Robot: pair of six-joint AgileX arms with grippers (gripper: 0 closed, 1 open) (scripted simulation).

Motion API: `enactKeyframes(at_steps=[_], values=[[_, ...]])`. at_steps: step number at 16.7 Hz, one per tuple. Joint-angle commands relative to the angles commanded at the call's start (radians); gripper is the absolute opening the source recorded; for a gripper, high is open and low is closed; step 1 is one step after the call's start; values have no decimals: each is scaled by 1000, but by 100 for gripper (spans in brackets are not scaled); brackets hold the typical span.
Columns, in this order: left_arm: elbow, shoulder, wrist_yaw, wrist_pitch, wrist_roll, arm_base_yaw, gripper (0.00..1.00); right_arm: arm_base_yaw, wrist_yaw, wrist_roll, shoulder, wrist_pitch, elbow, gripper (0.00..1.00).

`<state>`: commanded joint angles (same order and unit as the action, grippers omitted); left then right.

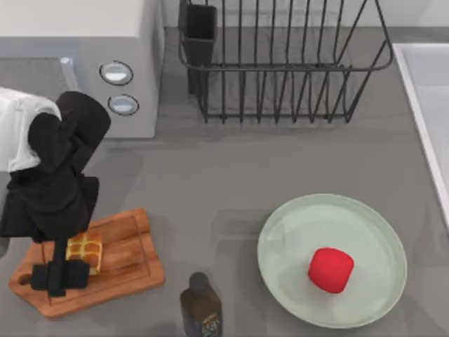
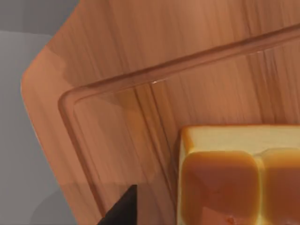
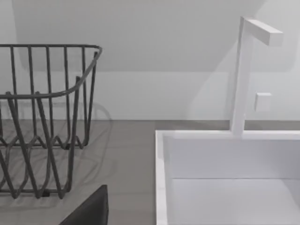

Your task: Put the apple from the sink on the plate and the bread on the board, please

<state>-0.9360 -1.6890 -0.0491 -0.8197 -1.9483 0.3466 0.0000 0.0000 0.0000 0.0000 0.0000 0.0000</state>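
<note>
The bread [image 1: 84, 253], a golden-brown bun scored with a cross, lies on the wooden board [image 1: 130, 270] at the front left. My left gripper [image 1: 60, 278] hovers over the board just beside the bread, open. In the left wrist view one dark fingertip [image 2: 123, 210] stands apart from the bread [image 2: 234, 183], with bare board [image 2: 140, 93] between them. The red apple [image 1: 330, 269] rests on the mint-green plate [image 1: 372, 225] at the front right. The sink [image 1: 429, 105] runs along the right edge, and its basin [image 3: 225, 187] looks bare. A dark part of my right gripper [image 3: 89, 211] shows near the sink.
A microwave [image 1: 84, 63] fills the back left. A black wire dish rack [image 1: 280, 63] stands at the back middle. A dark bottle [image 1: 200, 307] stands at the front between board and plate. A white tap [image 3: 243, 75] rises behind the sink.
</note>
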Motion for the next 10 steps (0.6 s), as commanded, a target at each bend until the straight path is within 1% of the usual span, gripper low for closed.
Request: enactKeyframes(at_steps=[10], values=[[1, 10, 0, 2, 7, -1, 100, 0, 0, 0, 0, 0, 0, 100]])
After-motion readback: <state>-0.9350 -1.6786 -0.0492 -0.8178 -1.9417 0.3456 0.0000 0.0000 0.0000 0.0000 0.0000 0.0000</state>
